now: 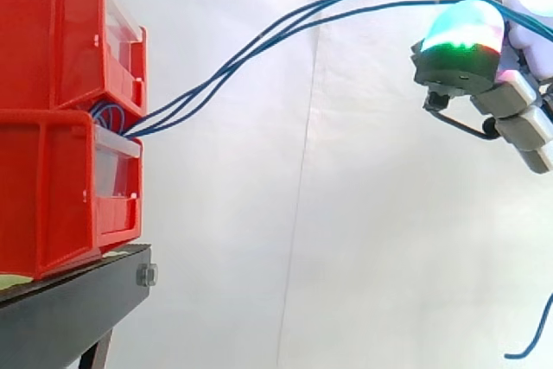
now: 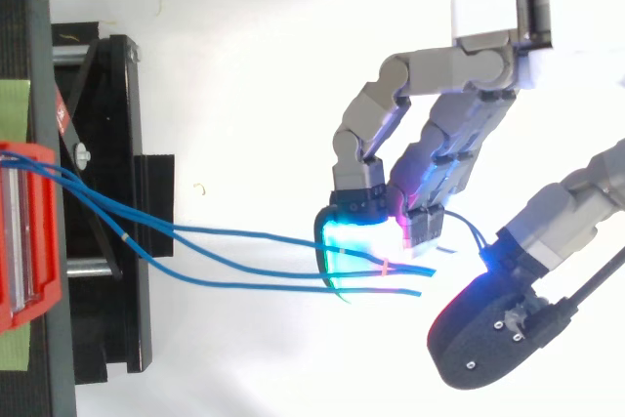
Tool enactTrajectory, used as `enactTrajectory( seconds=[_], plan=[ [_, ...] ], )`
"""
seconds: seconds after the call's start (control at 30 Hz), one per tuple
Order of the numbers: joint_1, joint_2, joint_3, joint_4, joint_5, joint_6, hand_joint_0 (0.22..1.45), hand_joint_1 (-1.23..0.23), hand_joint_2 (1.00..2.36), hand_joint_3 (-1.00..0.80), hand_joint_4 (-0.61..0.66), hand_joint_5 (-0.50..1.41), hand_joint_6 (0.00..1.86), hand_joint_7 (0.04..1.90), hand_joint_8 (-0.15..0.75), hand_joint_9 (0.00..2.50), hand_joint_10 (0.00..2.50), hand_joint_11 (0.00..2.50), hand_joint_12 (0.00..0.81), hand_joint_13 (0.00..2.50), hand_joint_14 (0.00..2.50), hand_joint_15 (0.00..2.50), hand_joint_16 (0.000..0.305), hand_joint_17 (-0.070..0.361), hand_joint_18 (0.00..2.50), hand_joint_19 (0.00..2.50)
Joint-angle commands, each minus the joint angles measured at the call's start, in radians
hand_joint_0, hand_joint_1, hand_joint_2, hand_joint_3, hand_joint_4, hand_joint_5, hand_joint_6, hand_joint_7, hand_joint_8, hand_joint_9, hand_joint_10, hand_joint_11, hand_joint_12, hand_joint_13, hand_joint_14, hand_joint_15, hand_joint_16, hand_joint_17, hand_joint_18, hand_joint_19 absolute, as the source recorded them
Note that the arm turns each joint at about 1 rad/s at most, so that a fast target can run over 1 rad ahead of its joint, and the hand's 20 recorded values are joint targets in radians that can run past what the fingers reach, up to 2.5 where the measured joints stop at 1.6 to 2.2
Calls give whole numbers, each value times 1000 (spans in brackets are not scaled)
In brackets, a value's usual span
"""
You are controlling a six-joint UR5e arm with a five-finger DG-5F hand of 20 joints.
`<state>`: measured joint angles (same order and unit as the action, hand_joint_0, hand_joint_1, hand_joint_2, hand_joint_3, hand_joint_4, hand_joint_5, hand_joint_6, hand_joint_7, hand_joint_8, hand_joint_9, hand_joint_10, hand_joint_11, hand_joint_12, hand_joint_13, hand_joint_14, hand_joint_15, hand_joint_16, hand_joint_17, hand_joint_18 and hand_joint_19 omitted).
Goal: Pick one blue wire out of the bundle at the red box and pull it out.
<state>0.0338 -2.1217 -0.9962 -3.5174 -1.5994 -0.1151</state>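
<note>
Cyan-lit pads (image 2: 354,233) of the robot hand (image 2: 439,134) are curled and open at the blue wires (image 1: 259,41), held high and well apart from the boxes. Three wires are counted, all running back to the lower red box (image 1: 52,196), one of two stacked on one black desk (image 1: 69,308). Step in hand: lining up the open fingers to grasp one wire. The next move, in my judgement, calls for closing the fingers on one strand, then drawing it clear.
</note>
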Motion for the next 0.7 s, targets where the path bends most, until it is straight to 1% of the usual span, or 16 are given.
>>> enactTrajectory(
  seconds=[0.0, 0.17, 0.3, 0.33, 0.43, 0.5, 0.6, 0.63, 0.67],
  plan=[
    [0, 0, -1, 0, -1, 0, 588, -844, 1000, -500, 220, -227, 983, 756, 332, 754, 5, 717, 428, 818, 14, 464, 51, 115, 823, 412],
    [0, 0, -1, 0, -1, 0, 531, -735, 1000, -500, 212, -193, 974, 804, 354, 820, 8, 711, 448, 835, 14, 486, 55, 124, 811, 451],
    [0, 0, -1, 0, -1, -2, 548, -706, 1000, -500, 206, -182, 969, 846, 361, 865, 9, 723, 449, 852, 17, 493, 54, 122, 807, 467],
    [0, 0, 1, 0, -1, -2, 559, -713, 1000, -498, 205, -180, 969, 850, 357, 871, 10, 723, 445, 853, 17, 491, 54, 122, 808, 468],
    [0, 0, -1, 0, -1, 0, 598, -725, 1006, -418, 197, -166, 965, 883, 355, 895, 11, 723, 440, 859, 16, 491, 53, 118, 809, 473],
    [0, 0, 1, 0, -1, 0, 627, -746, 1010, -366, 165, -160, 964, 912, 357, 908, 10, 728, 436, 875, 15, 501, 52, 117, 825, 474],
    [0, 0, 1, 0, -1, 0, 710, -834, 1012, -334, 12, -158, 971, 965, 345, 928, 11, 743, 430, 908, 16, 500, 51, 114, 885, 456],
    [0, -1, 1, 0, -1, 0, 739, -854, 1012, -333, 0, -159, 971, 996, 347, 929, 11, 738, 430, 914, 15, 497, 50, 113, 899, 449],
    [0, -1, -1, 0, 1, 0, 761, -871, 1013, -331, -1, -160, 969, 1074, 346, 934, 11, 744, 431, 922, 16, 505, 50, 112, 913, 449]
  ],
)
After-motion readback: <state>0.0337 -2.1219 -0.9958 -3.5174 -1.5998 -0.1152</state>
